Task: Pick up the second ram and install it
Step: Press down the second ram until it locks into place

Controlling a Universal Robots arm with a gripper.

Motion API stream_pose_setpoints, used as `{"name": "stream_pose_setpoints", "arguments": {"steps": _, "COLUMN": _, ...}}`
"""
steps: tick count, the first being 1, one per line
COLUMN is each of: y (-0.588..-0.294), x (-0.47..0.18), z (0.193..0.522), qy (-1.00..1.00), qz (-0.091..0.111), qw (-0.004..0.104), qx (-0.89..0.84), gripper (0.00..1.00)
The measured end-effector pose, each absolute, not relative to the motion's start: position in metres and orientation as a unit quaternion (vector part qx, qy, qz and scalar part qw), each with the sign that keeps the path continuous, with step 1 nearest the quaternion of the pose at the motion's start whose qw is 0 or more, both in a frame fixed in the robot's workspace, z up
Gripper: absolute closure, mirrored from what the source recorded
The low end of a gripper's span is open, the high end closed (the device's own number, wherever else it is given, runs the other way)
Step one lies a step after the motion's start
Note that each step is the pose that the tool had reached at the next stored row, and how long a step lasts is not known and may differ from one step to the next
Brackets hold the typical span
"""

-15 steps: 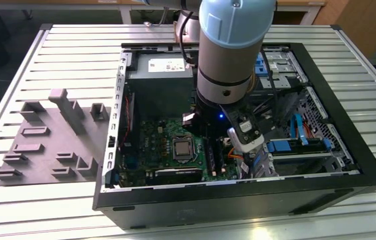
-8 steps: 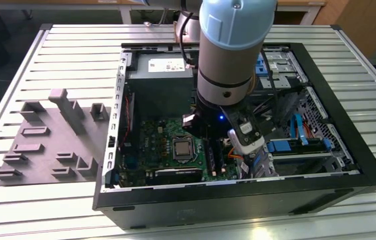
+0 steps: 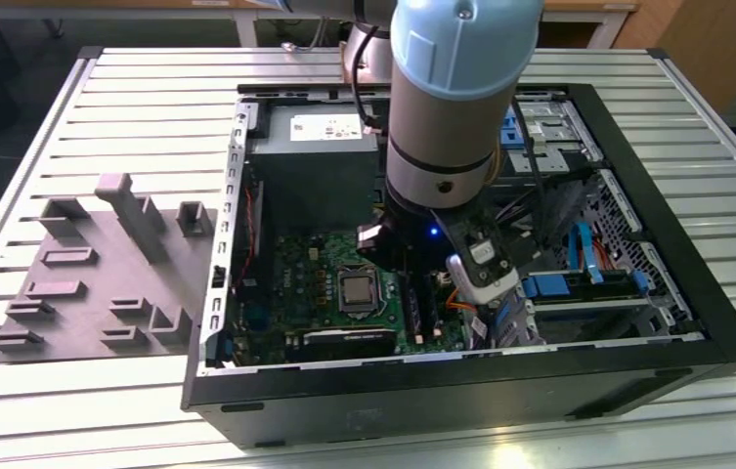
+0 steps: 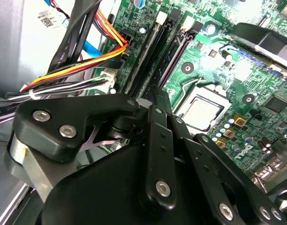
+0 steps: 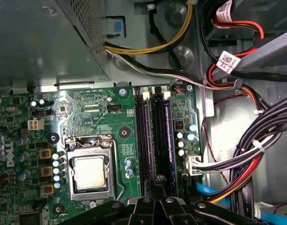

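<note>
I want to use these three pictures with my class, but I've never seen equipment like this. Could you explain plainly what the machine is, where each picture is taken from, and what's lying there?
The big grey and blue cylinder is a robot arm. It reaches down into an open computer case, which lies on a slatted metal table. That picture comes from a camera standing off the arm. The other two come from cameras riding near the arm's wrist, looking past its black tool at the green motherboard, the silver processor and the long memory slots. The tool is shut and grips nothing. Beside the case, at the exterior view's left, lies a grey moulded tray.
</note>
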State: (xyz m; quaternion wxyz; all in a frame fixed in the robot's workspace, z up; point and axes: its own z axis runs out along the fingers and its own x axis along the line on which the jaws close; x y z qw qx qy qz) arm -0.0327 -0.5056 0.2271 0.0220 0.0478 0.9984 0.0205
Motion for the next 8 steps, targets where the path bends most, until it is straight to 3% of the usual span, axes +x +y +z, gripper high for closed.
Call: {"name": "stream_pose_setpoints", "arguments": {"steps": 8, "y": -0.5076, "x": -0.0328, "z": 0.2271, "qy": 0.998, "qz": 0.020, "qw": 0.022, "qx": 0.048, "gripper": 0.89}}
